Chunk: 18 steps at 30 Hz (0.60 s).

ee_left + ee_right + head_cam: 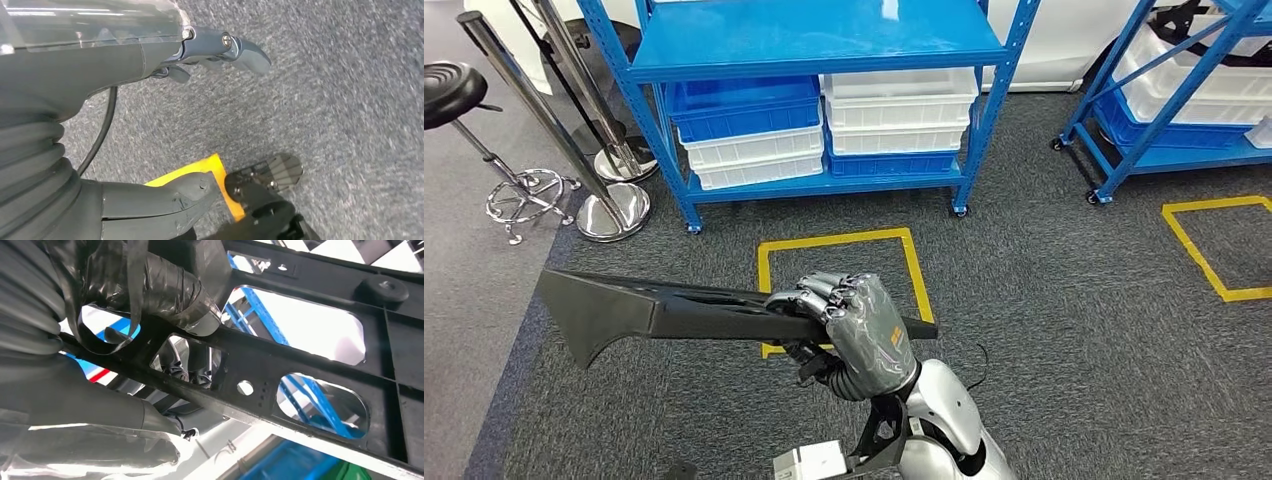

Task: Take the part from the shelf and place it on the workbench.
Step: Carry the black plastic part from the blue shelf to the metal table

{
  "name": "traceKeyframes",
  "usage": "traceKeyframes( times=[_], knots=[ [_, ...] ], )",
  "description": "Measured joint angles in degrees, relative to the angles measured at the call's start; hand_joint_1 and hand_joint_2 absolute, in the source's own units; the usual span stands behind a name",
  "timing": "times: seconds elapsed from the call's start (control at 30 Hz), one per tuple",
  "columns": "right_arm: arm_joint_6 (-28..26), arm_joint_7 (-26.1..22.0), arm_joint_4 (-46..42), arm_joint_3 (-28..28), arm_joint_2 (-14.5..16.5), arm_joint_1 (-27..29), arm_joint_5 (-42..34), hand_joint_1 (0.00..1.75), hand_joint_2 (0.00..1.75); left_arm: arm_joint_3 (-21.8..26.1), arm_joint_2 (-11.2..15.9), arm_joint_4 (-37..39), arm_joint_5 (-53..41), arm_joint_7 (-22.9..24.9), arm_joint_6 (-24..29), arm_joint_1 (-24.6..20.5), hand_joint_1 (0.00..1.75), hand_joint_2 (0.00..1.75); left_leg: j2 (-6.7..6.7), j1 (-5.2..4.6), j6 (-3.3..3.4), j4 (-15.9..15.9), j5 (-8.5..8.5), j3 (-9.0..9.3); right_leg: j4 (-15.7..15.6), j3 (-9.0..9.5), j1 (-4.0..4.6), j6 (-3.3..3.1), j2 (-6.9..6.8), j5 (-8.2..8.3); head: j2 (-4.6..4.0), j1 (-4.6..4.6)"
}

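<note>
- Right hand [859, 325] grips the long black part [654, 310], holding it level above the grey carpet [1074, 330], well in front of the blue shelf [814, 50]
- Left hand [165, 50] holds nothing, fingers apart

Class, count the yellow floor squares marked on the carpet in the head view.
2: one yellow square in front of the near blue shelf, partly behind the right hand gripping the black part; another at right, cut by the frame.
</note>
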Motion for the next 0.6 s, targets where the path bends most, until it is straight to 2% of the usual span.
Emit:
traceKeyframes(
  times=[0.03,0.07,0.13,0.17,0.2,0.23,0.27,0.3,0.33,0.37,0.4,0.43,0.5,0.53,0.57,0.6],
  knots=[
    [0.0,-0.1,0.0,0.0,0.0,0.0,-0.1,1.75,1.75,0.0,0.0,0.0,0.0,0.0,0.1,0.1,0.0,1.75,-0.12,0.08,-0.3,0.9,-1.33,-0.49,-0.2,-0.62,-0.16,-0.47,-0.12,0.81,-0.01,-0.01],
    [-0.1,-0.3,0.0,0.0,0.0,0.0,-0.1,1.75,1.75,0.0,0.0,0.0,0.0,0.0,0.1,0.2,0.0,1.75,-0.24,0.16,-0.59,2.8,-3.83,-1.22,-0.4,-1.45,-0.35,-0.84,-0.24,1.67,-0.01,-0.01],
    [-0.1,-0.4,0.1,0.0,0.0,0.0,-0.2,1.75,1.75,0.0,0.0,0.1,0.0,0.0,0.2,0.3,0.0,1.75,-0.31,0.43,-1.08,9.4,-10.14,-2.83,-0.2,-3.5,-0.31,-1.21,-0.31,3.29,-0.01,-0.02],
    [-0.1,-0.4,0.1,0.0,0.0,0.0,-0.2,1.75,1.75,0.0,0.0,0.1,0.0,0.0,0.2,0.3,0.0,1.75,-0.3,0.54,-1.3,13.1,-11.98,-3.35,-0.1,-4.69,-0.29,-1.15,-0.33,4.12,-0.01,-0.02],
    [-0.1,-0.4,0.2,0.0,0.0,0.1,-0.2,1.75,1.75,0.0,0.0,0.1,0.0,0.0,0.2,0.3,0.0,1.75,-0.3,0.64,-1.46,15.8,-12.32,-3.35,0.1,-5.87,-0.29,-1.07,-0.35,4.9,-0.01,-0.02],
    [-0.1,-0.4,0.2,0.0,0.0,0.1,-0.2,1.75,1.75,0.0,0.0,0.1,0.0,0.0,0.2,0.3,0.0,1.75,-0.3,0.72,-1.58,16.9,-11.24,-2.56,0.4,-7.12,-0.32,-0.94,-0.38,5.65,-0.01,-0.02],
    [-0.1,-0.4,0.3,0.0,0.0,0.1,-0.2,1.75,1.75,0.0,0.0,0.1,0.0,-0.1,0.2,0.3,0.0,1.75,-0.3,0.77,-1.64,16.3,-9.48,-1.01,0.7,-8.29,-0.38,-0.78,-0.39,6.31,-0.01,-0.02],
    [-0.1,-0.4,0.3,0.0,0.0,0.1,-0.2,1.75,1.75,0.0,0.0,0.1,0.0,-0.1,0.2,0.3,0.0,1.75,-0.31,0.81,-1.63,13.5,-7.94,1.7,1.1,-9.41,-0.45,-0.58,-0.39,6.93,0.0,-0.02],
    [-0.2,-0.4,0.3,0.0,0.0,0.1,-0.3,1.75,1.75,0.0,0.0,0.1,0.0,-0.1,0.2,0.2,0.0,1.75,-0.35,0.8,-1.57,9.2,-7.72,5.09,1.5,-10.38,-0.47,-0.32,-0.37,7.5,0.0,-0.03],
    [-0.1,-0.4,0.3,0.0,0.0,0.1,-0.4,1.75,1.75,0.0,0.0,0.1,0.0,-0.1,0.3,0.1,0.0,1.75,-0.45,0.72,-1.32,4.7,-8.45,8.26,1.9,-11.03,-0.45,-0.02,-0.36,8.0,-0.01,-0.01],
    [-0.1,-0.4,0.3,0.0,0.0,0.0,-0.5,1.75,1.75,0.0,0.0,0.1,0.0,-0.2,0.3,0.0,0.0,1.75,-0.56,0.59,-1.0,1.0,-9.38,10.65,2.1,-11.4,-0.43,0.32,-0.38,8.57,-0.01,-0.01],
    [0.1,-0.4,0.3,0.0,0.0,-0.1,-0.7,1.75,1.75,0.0,0.0,0.1,0.0,-0.2,0.3,-0.1,0.0,1.75,-0.66,0.46,-0.64,-1.0,-10.27,11.76,2.1,-11.52,-0.44,0.65,-0.41,9.14,-0.02,-0.01],
    [1.2,0.2,0.2,0.0,0.3,-0.8,-1.0,1.75,1.75,0.0,0.0,0.1,0.1,-0.2,0.2,-0.1,0.0,1.75,-0.58,0.41,0.29,-1.6,-9.56,11.31,1.8,-11.65,-0.56,1.34,-0.37,10.15,-0.01,0.01],
    [2.1,0.8,0.2,0.0,0.4,-1.4,-1.1,1.75,1.75,0.0,0.0,0.1,0.2,-0.2,0.2,-0.2,0.0,1.75,-0.41,0.47,0.82,-1.6,-8.91,10.73,2.1,-12.05,-0.64,1.64,-0.26,9.49,-0.01,0.01],
    [3.0,1.3,0.1,0.0,0.7,-2.0,-1.2,1.75,1.75,0.0,0.0,0.1,0.2,-0.2,0.1,-0.3,0.0,1.75,-0.22,0.54,1.37,-1.7,-8.1,10.0,3.4,-12.66,-0.72,1.9,-0.14,7.65,0.0,0.03],
    [3.7,1.8,0.0,0.0,0.9,-2.5,-1.4,1.75,1.75,0.0,0.0,0.1,0.2,-0.1,0.0,-0.5,0.0,1.75,-0.05,0.59,1.8,-1.7,-7.25,9.18,5.8,-13.47,-0.82,2.11,-0.03,4.61,0.0,0.03]
  ],
)
